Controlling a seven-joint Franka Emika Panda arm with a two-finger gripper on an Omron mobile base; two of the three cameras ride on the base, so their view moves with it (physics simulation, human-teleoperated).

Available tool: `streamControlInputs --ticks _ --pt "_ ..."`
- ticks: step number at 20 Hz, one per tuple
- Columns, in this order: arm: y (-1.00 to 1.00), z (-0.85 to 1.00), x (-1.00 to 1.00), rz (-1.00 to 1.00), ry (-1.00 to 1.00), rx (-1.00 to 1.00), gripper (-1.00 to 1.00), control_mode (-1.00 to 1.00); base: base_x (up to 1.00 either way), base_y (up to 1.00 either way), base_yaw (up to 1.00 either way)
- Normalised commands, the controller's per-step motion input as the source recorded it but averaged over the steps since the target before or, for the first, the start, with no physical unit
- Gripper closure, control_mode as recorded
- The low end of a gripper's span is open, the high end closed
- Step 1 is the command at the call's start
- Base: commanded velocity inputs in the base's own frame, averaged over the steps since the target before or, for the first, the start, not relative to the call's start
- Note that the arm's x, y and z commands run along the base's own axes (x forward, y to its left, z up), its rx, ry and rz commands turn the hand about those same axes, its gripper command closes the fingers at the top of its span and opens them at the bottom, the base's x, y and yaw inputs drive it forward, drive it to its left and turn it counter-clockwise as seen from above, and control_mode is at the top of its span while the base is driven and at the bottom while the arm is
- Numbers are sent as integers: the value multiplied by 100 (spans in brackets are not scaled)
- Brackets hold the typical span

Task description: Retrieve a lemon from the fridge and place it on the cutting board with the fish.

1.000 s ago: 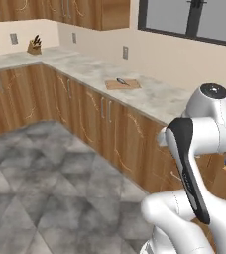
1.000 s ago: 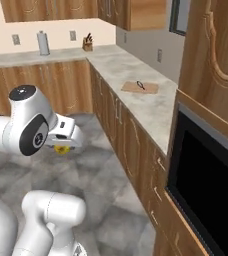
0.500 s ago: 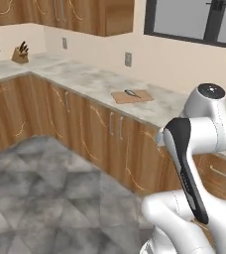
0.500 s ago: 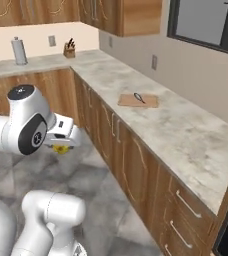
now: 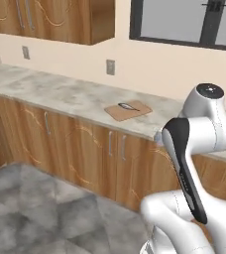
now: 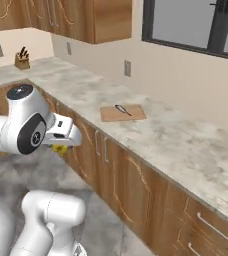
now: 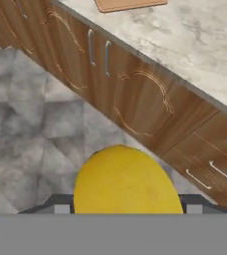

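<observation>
Right base view: long marbled counter (image 6: 186, 145) running from upper left to lower right, over wooden cabinet doors (image 6: 131, 195) with slim metal handles. Dark-framed window (image 6: 196, 25) at upper right, wall cupboards (image 6: 86, 17) at upper left, knife block (image 6: 22, 59) far up the counter at left. Near frame centre, cutting board (image 6: 122, 113) lying flat on the counter, fish (image 6: 121, 109) as a slim dark shape resting on top of it. At left, gripper (image 6: 62, 148) held out in front of the cabinets, well apart from the board, with lemon (image 6: 61, 148) peeking yellow beneath the white hand. Hand view: lemon (image 7: 127, 182) bulging up at bottom centre, set between the two dark finger tips (image 7: 60, 200) at its left and right flanks, clamped between them. Board corner (image 7: 128, 4) at the top edge. Left base view: board (image 5: 129, 110) mid-frame with fish (image 5: 129, 105) on it, grey tiled floor (image 5: 40, 208) at lower left.
</observation>
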Motion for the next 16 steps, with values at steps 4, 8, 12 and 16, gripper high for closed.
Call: streamControlInputs --ticks 4,8,12,16 --pt "0 0 0 0 0 0 100 100 93 54 -52" --pt "0 0 0 0 0 0 100 100 59 49 -64" --pt "0 0 0 0 0 0 100 100 47 61 -69" --pt "0 0 0 0 0 0 100 100 54 69 -67"
